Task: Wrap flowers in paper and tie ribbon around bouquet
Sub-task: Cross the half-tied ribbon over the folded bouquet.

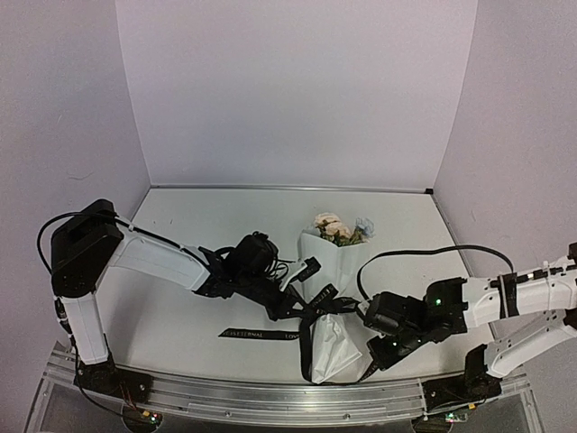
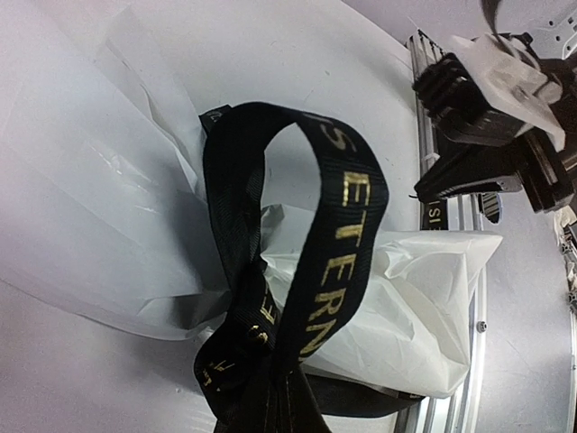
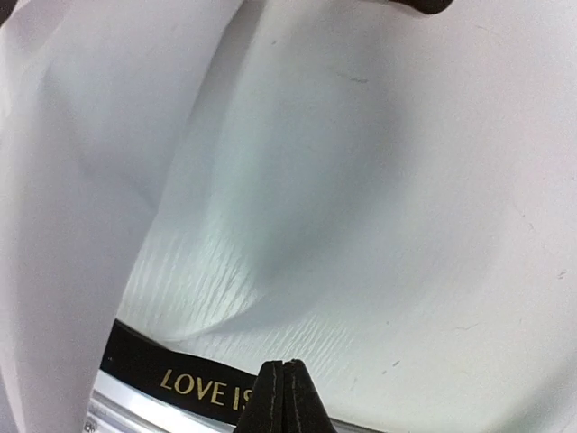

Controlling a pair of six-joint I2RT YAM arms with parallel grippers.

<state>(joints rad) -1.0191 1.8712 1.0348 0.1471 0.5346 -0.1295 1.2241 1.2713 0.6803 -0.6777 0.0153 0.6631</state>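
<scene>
Black ribbon [image 2: 352, 207] loop over paper [image 2: 406, 307], peach flowers [image 1: 334, 227]

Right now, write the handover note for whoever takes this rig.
Left claw: shut on the ribbon, holding a loop above the bouquet.
Right claw: shut beside the bouquet; whether it pinches ribbon is unclear.
Things: flowers wrapped in paper, lying mid-table, blooms far; one ribbon tail flat on the table to the left.
Done: wrapping, ribbon around the paper.
Left: finish tying and tighten.
</scene>
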